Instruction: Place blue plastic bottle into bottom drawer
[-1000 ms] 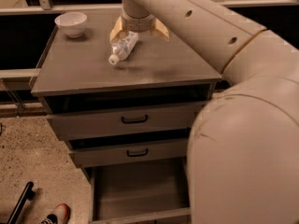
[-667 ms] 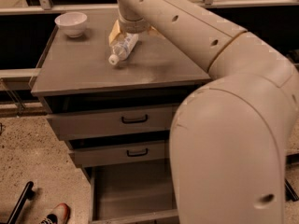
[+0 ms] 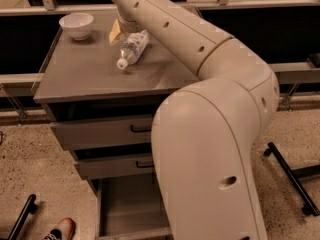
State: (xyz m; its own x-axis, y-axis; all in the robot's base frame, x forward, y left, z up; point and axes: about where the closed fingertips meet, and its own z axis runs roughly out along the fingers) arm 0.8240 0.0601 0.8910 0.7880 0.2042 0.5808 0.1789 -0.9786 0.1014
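Observation:
The blue plastic bottle [image 3: 132, 48] lies on its side on the grey cabinet top [image 3: 85, 79], white cap pointing to the front left. My gripper [image 3: 125, 31] sits low over the bottle's far end, at the back of the top. One yellowish finger [image 3: 115, 32] shows just left of the bottle, apart from it; the other is hidden behind my arm. The bottom drawer [image 3: 125, 204] is pulled out at floor level, its grey inside bare, its right part hidden by my arm.
A white bowl [image 3: 76, 25] stands at the back left of the cabinet top. Two upper drawers with black handles [image 3: 140, 129] are shut. My arm [image 3: 210, 149] fills the right foreground. A shoe [image 3: 59, 229] and black legs [image 3: 292, 174] are on the floor.
My arm has swung so that its big lower link covers more of the cabinet's right side. The gripper stays at the bottle's far end; the bottle has not moved on the top.

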